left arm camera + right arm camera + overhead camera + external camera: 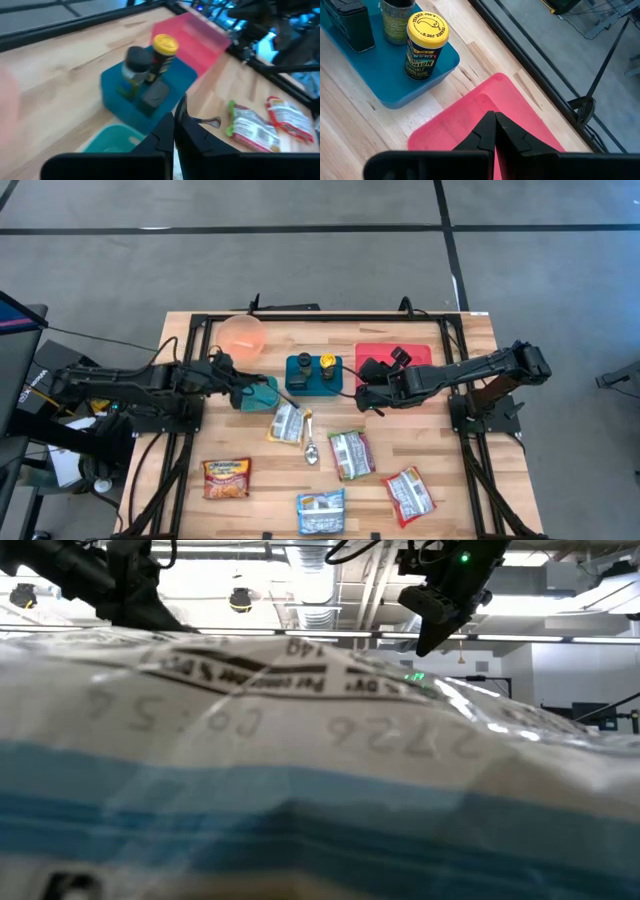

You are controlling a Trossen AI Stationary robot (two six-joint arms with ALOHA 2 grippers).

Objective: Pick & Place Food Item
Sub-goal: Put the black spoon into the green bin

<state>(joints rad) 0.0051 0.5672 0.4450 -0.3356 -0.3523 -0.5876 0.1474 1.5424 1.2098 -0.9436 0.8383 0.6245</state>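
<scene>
**Mia:** So, where is the food the robot has to pick up?

**Ben:** Packets lie along the near edge of the table (470, 330). A green packet (350, 453) sits by the middle, a red packet (409, 492) toward the near right corner, a blue packet (321, 512) right at the near edge, and an orange packet (227, 477) toward the near left corner. I cannot tell which one it wants.

**Mia:** Where are the claws?

**Ben:** The right gripper (366, 402) hangs over the near edge of the pink tray (418, 353). Its fingers are pressed together and hold nothing. The left gripper (238, 394) is over the teal cup (262, 392), closed on something long and dark.

**Mia:** Which arm is closer to the food?

**Ben:** I think the right one. The green packet lies just toward the near edge from that claw, a bit to its left. The packet's long side runs from the far edge to the near edge, a little tilted. So the claw would have to open, then come toward us and down.

**Mia:** Do the cameras all show the same?

**Ben:** No. From above you see every packet. The right wrist camera sees only the pink tray, the blue tray (395, 85) and a yellow-lid jar (426, 46), no packets. The left wrist camera does see the green and red ones. The low camera is nearly blocked by one packet right against it.
</scene>
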